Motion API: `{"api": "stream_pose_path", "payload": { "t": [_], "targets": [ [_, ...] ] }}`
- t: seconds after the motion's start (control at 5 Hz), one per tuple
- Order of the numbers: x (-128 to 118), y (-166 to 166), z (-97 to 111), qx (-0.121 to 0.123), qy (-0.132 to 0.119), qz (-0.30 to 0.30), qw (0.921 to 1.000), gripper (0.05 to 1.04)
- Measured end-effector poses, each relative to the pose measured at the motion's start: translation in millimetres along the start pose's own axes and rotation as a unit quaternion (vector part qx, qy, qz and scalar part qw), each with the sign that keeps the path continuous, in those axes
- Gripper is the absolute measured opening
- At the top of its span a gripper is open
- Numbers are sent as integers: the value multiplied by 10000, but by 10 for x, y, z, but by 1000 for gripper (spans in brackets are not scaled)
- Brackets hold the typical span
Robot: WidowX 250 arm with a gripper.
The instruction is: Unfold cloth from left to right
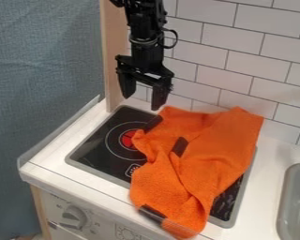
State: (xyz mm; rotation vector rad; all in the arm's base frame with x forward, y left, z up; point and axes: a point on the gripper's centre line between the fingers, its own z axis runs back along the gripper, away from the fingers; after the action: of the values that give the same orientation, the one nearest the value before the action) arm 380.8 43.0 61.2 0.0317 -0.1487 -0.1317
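At eleven o'clock the arm (pixel 146 44) hangs down, its fingers (pixel 159 96) spread and empty. Rightward, the orange cloth (pixel 209 154) lies rumpled over the stove (pixel 97 149), from two o'clock to six; it looks light, soft and floppy (nothing fragile), so pinching its loose left edge should do.

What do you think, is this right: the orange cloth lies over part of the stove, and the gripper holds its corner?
No: the gripper holds nothing; the camera view shows it open, no cloth between its fingers. The orange cloth does lie over part of the stove.
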Motion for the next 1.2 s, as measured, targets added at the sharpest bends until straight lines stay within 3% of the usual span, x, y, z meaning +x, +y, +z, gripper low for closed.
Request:
{"api": "stream_pose_path", "payload": {
  "t": [0.4,0.6,1.0,1.2],
  "targets": [
    [-93,-141,-98,-183,406,-30,9990,999],
    [-76,-261,-72,-342,454,122,9983,999],
    [6,-401,-88,-586,205,346,9975,999],
    [-12,-522,-302,-786,435,228,9957,999]
  ]
}}
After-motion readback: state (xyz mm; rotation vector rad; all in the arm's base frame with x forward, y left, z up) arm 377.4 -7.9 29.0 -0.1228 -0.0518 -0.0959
